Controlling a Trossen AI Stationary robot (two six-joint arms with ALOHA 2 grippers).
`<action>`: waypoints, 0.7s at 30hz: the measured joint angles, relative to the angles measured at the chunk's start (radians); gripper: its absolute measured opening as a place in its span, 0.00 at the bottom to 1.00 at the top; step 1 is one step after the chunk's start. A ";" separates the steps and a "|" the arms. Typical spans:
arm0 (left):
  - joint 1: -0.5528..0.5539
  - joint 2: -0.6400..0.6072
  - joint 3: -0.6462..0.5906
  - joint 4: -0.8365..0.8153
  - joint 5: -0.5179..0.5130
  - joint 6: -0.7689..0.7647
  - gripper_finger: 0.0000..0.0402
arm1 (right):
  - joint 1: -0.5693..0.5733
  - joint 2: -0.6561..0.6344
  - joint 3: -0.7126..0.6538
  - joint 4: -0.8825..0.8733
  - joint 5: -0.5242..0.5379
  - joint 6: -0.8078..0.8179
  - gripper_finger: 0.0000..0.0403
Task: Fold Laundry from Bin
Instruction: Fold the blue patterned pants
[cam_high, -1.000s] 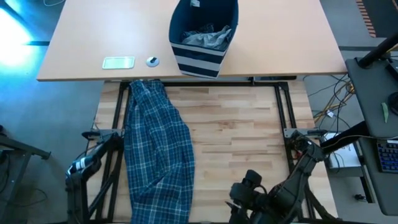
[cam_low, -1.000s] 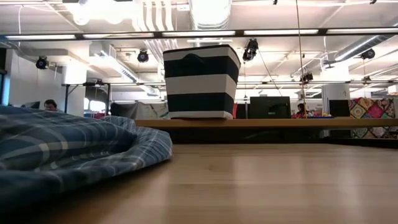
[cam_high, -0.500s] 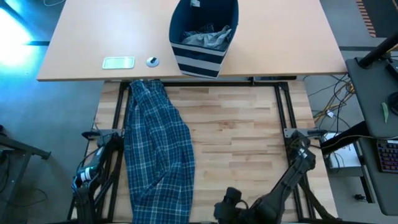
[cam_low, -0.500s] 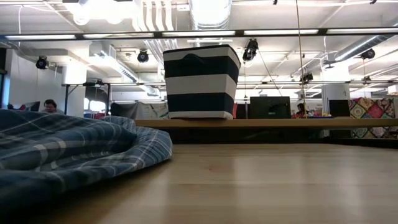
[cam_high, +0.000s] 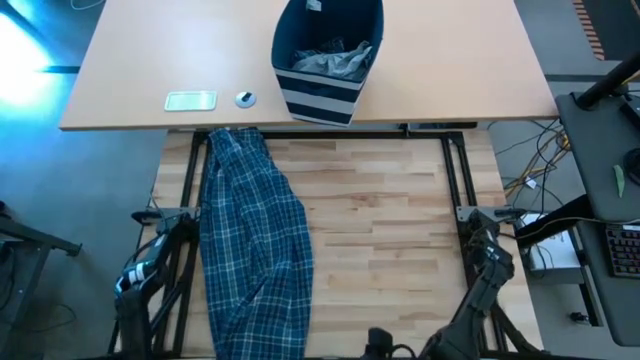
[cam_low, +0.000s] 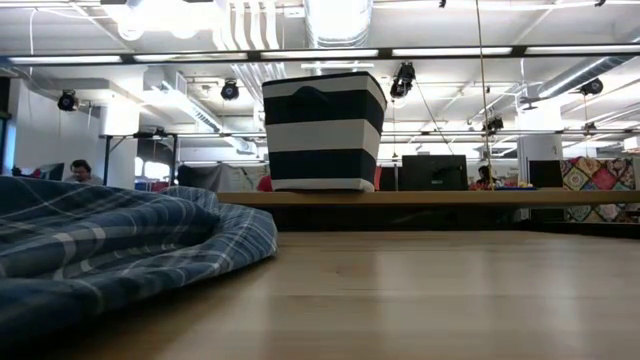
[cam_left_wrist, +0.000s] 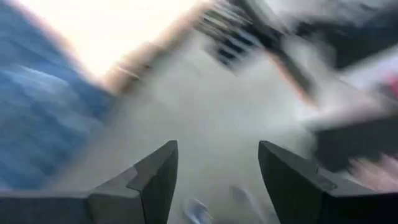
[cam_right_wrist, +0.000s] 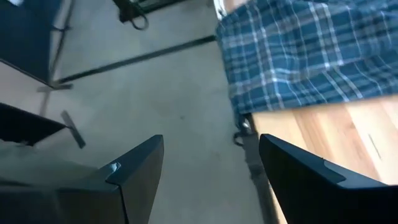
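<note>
Plaid trousers (cam_high: 255, 240) ran off the counter's (cam_high: 390, 220) near edge, cut off; both arms' jaws stood wide, empty.

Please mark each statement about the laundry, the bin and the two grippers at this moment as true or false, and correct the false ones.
1. The plaid trousers lie along the left side of the wooden table. True.
2. The bin stands on the same wooden table as the trousers. False: it stands on the paler table behind it.
3. Grey cloth lies inside the bin. True.
4. The left gripper holds the trousers. False: its fingers are apart with nothing between them.
5. The right gripper is shut on cloth. False: it is open and empty, with the trousers farther off.
</note>
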 joint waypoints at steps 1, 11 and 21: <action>0.021 -0.008 0.004 -0.158 0.003 -0.135 0.50 | 0.002 -0.006 0.000 0.001 0.001 -0.008 0.65; 0.397 -0.263 -0.444 -0.184 0.164 -0.124 0.46 | 0.002 -0.071 0.002 -0.029 -0.002 -0.121 0.66; 0.654 -0.711 -0.990 -0.208 0.296 -0.186 0.50 | 0.068 -0.101 0.002 -0.157 -0.001 -0.152 0.68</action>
